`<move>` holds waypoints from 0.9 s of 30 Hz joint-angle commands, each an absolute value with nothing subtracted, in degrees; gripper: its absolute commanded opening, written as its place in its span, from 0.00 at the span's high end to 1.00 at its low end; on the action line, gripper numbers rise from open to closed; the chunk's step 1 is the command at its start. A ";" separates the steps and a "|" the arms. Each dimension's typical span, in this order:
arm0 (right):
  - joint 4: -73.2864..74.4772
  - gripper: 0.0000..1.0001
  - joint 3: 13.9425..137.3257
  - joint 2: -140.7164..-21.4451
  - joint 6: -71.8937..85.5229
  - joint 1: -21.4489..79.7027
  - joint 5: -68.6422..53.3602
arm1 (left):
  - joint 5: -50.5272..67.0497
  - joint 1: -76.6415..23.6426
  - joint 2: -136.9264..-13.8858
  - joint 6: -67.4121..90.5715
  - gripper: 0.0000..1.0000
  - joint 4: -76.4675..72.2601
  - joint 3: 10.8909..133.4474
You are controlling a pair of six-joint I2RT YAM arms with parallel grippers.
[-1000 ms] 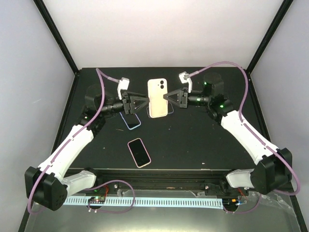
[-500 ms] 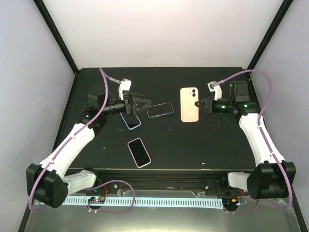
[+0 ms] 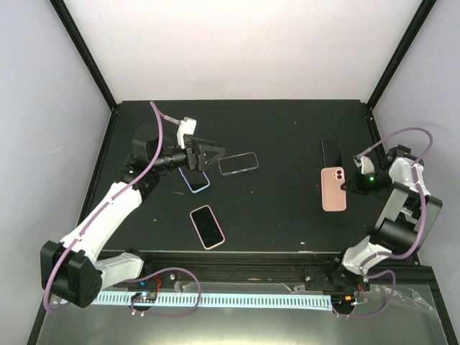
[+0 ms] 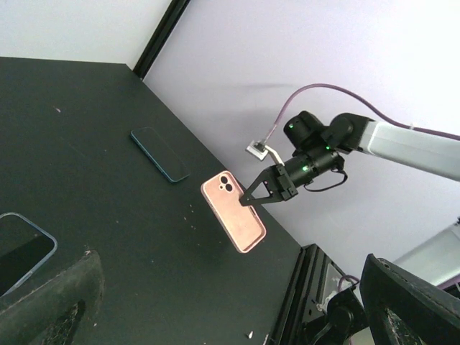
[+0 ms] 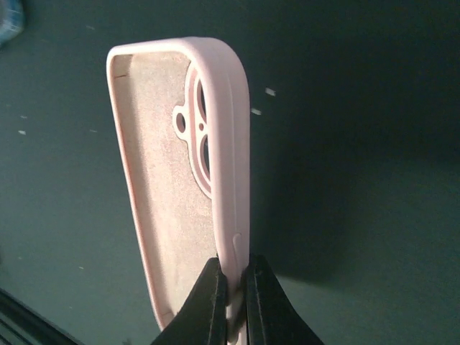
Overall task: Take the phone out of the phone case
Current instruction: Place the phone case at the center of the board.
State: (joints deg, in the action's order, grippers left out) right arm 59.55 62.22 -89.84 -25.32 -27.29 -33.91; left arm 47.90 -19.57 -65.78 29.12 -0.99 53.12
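Note:
My right gripper is shut on the long edge of an empty pink phone case and holds it above the right side of the table. The right wrist view shows the case hollow, with open camera holes, pinched between my fingertips. The case also shows in the left wrist view. A bare phone with a pale blue rim lies flat on the table just right of my left gripper, which is open and empty; part of that phone shows in the left wrist view.
A dark phone lies flat behind the held case. A phone in a bluish case lies under the left gripper. A phone in a pink case lies near the front. The table's right edge is close to the right gripper.
Both grippers held the cased phone a second ago. The phone now lies on the table by the left gripper. The right arm has swung far right and nearer with the empty case.

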 commanded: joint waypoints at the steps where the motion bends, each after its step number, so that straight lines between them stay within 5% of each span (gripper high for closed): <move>1: 63.84 0.99 65.87 -96.59 -32.29 -31.02 -28.78 | 47.47 -19.25 -66.70 28.94 0.01 -2.61 54.81; 27: 60.99 0.96 73.44 -114.06 -26.23 -33.38 -31.04 | 46.90 -19.25 -68.20 31.27 0.01 -5.51 53.61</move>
